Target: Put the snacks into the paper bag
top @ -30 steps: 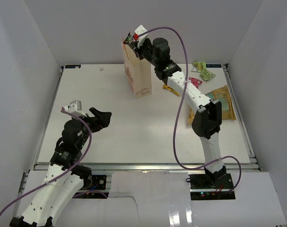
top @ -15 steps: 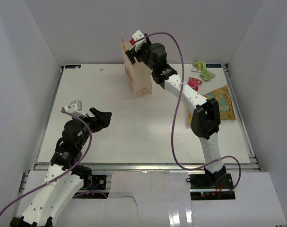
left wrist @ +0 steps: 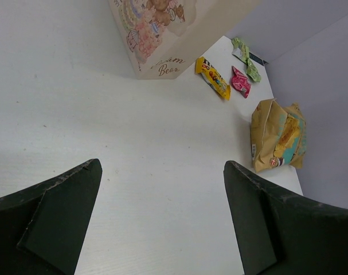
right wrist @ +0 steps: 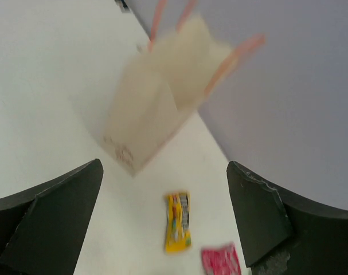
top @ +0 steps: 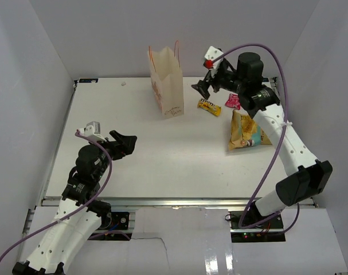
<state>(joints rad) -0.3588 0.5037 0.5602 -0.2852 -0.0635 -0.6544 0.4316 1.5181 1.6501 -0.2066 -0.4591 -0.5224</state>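
Moved: the right gripper [top: 207, 86], formerly at the mouth of the paper bag [top: 167, 86], is now found to the bag's right, above the yellow packet [top: 210, 106], its jaws spread and nothing held. The left gripper [top: 124, 143] is unchanged: spread wide, empty, over the table's [top: 151, 160] near left.

Hidden: the bag's inside cannot be seen. The green packets [left wrist: 245, 56] are covered by the right arm from above. The right wrist view is blurred.

Surroundings: the bag stands upright at far centre. The pink packet [top: 233, 102] lies just beside the yellow one, with the chip bag [top: 246, 129] nearer, toward the right edge.

Room: white table, enclosed by white walls [top: 105, 34].
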